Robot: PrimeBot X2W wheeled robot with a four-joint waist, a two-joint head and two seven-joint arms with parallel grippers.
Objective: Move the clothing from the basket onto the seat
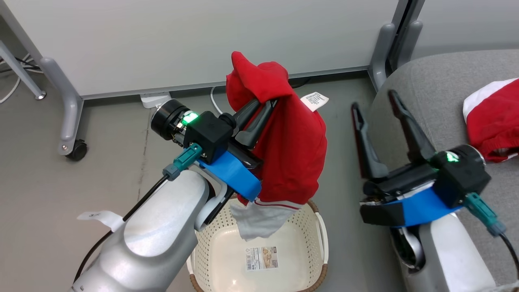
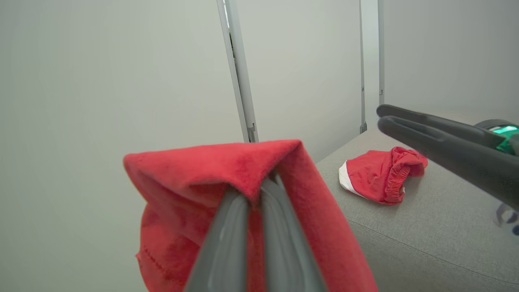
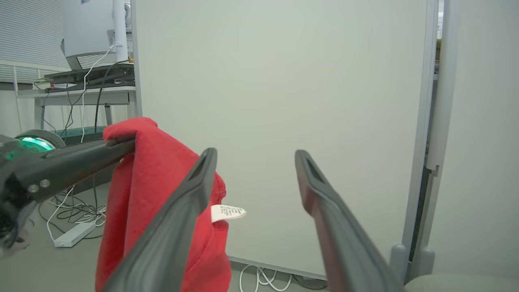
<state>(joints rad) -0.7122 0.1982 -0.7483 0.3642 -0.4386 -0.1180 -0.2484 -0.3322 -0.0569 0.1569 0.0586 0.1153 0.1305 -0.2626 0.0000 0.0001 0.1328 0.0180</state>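
Above the basket (image 1: 221, 259), clothing (image 1: 296, 150) is pinched shallowly by left end effector (image 1: 265, 103); right end effector (image 1: 374, 101) is spread, empty. Clothing could be dropped short of seat (image 1: 438, 89) at 3 o'clock.

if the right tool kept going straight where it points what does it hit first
Probably the pale partition panel; nothing seems to lie ahead of the open right tool before it. The red garment hangs off to one side, though depth is unclear.

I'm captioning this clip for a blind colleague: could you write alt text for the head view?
The left gripper, shut on a red garment, holds it hanging above the cream laundry basket. The right gripper stands open beside the grey seat, where a second red garment lies.
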